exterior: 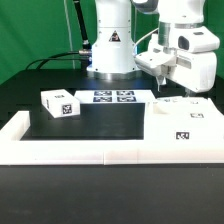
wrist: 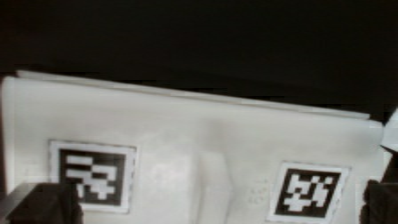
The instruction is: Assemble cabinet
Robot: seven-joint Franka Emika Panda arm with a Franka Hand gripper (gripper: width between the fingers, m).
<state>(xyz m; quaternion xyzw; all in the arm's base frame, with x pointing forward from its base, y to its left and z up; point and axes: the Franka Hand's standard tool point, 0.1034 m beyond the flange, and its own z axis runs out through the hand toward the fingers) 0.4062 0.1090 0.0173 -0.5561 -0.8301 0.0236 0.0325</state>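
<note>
1. Exterior view: I see the body (exterior: 186,122) lying on the desk (exterior: 40,85) at the exterior view's right, beside the rail (exterior: 60,150).
2. A block (exterior: 60,103) sits well apart from it, toward the exterior view's left, and the marker board (exterior: 113,97) lies between them.
3. The end effector (exterior: 160,78) hangs above the body's far edge.
4. Wrist view: its fingers (wrist: 43,205) stand wide apart with nothing gripped. The body (wrist: 196,120) lies beneath them, showing two tags.
</note>
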